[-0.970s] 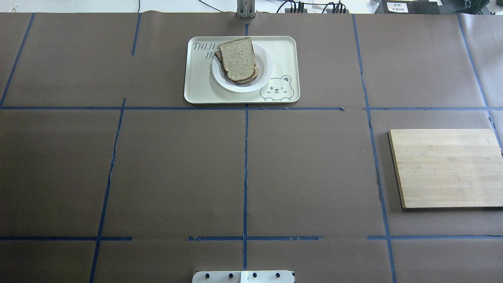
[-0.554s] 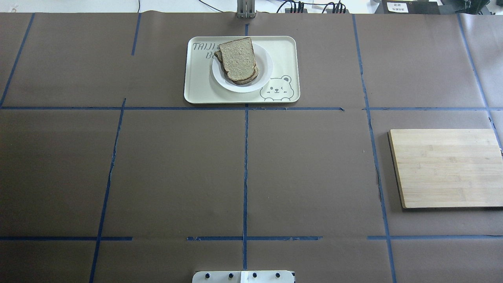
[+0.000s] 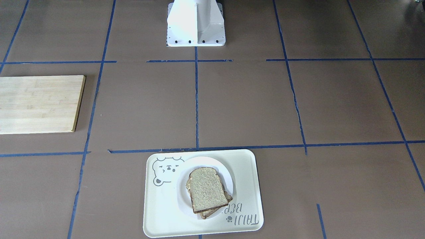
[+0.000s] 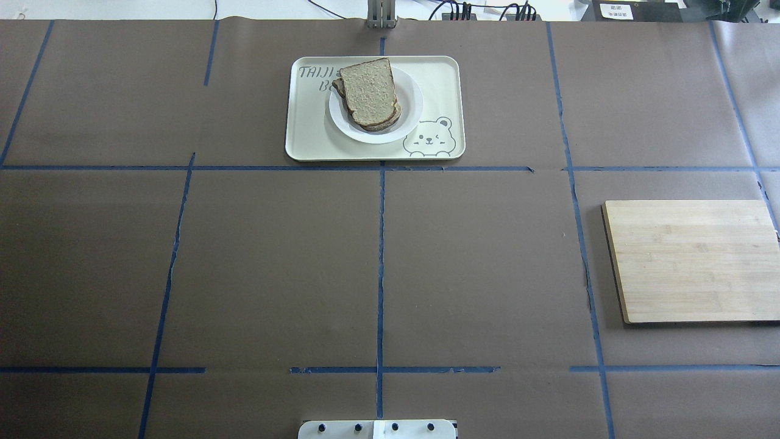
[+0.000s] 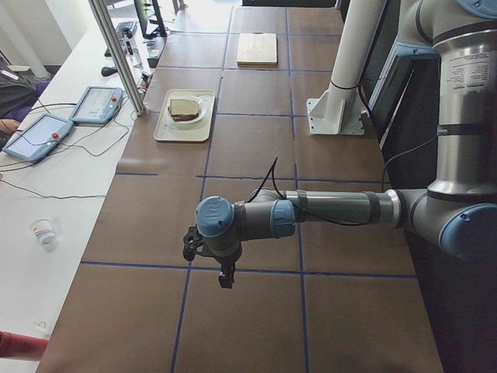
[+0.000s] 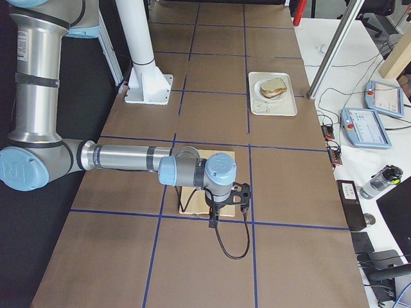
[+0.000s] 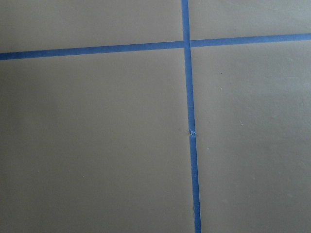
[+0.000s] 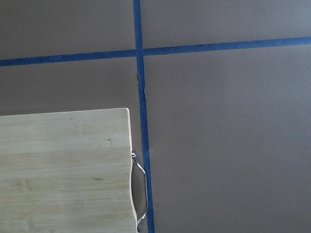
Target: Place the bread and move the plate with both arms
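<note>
Sitting on the plate (image 4: 410,105) (w/ tray (image 4: 311,135) beneath): bread (image 4: 368,91). Left gripper (image 5: 226,278) & right gripper (image 6: 213,222): wide/narrow can't tell.

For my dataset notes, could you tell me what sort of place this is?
Probably a robotics lab workcell: a table papered brown and gridded with blue tape, the left arm and right arm reaching over it, and teach pendants on the side bench.
</note>
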